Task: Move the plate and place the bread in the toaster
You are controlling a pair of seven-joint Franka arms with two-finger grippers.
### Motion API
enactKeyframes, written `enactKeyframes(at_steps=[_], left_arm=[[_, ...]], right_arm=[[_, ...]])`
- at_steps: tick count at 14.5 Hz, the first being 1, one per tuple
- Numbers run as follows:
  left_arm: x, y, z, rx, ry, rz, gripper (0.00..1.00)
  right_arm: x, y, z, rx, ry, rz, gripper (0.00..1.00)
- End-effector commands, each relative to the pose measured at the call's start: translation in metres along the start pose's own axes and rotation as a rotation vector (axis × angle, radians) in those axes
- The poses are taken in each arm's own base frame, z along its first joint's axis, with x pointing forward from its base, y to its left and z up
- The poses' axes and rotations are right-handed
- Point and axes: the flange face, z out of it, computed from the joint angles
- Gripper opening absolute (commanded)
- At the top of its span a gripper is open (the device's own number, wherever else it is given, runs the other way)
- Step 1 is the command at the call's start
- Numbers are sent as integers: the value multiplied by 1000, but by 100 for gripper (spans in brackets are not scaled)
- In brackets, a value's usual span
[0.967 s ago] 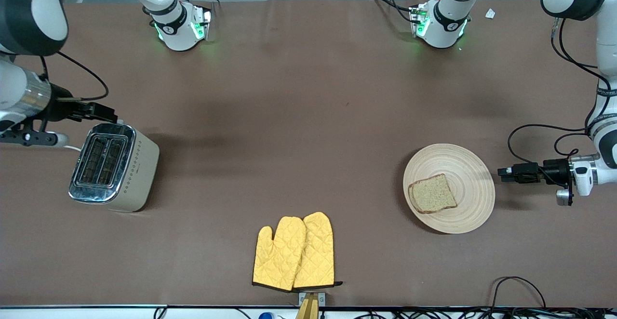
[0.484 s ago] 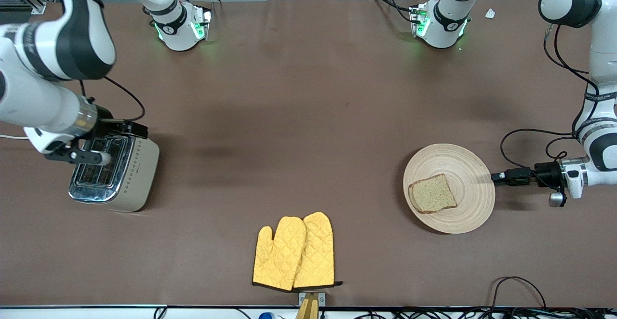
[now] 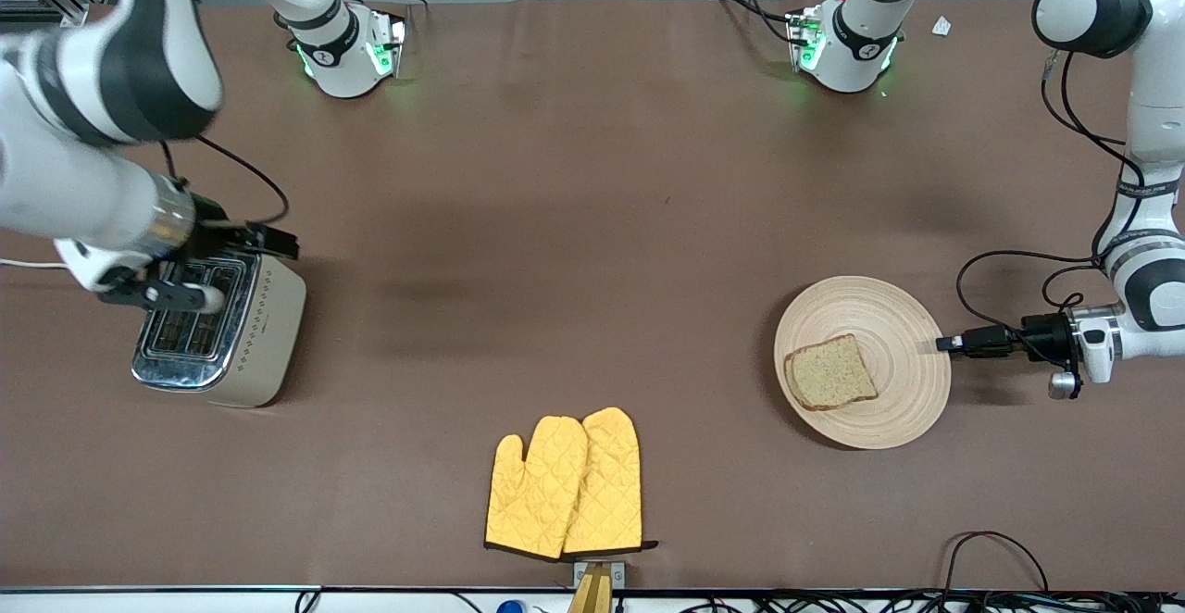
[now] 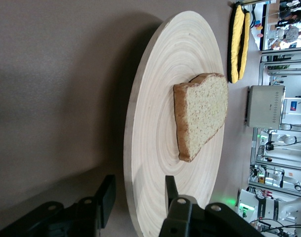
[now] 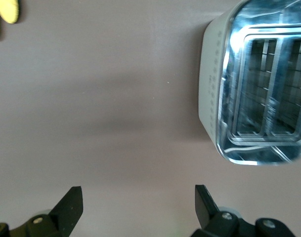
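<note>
Plate sits toward the left arm's end of my table, bread lying on it. My left gripper has its fingers apart, straddling the plate's rim without pinching it. My right gripper hangs over the toaster, fingers spread wide. Yellow oven mitts lie nearer the camera.

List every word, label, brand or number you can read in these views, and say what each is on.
None can be read.
The toaster: small dark mark on its dotted side, too small to read.
The arm bases: small round dark emblems, not legible.
The plate, bread and oven mitts: no text.
</note>
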Motion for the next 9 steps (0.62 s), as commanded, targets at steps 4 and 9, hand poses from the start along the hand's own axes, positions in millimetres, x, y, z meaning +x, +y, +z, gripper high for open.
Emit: enactKeyframes(at_steps=[4,9], left_arm=[[7,-6,8,-22,30,-10,36],[6,-9,11,-26,33,-16,14]], right_arm=[[-33,-54,-41,-37,67,-6,100],[-34,-64,-43,-22,82,-20,100]])
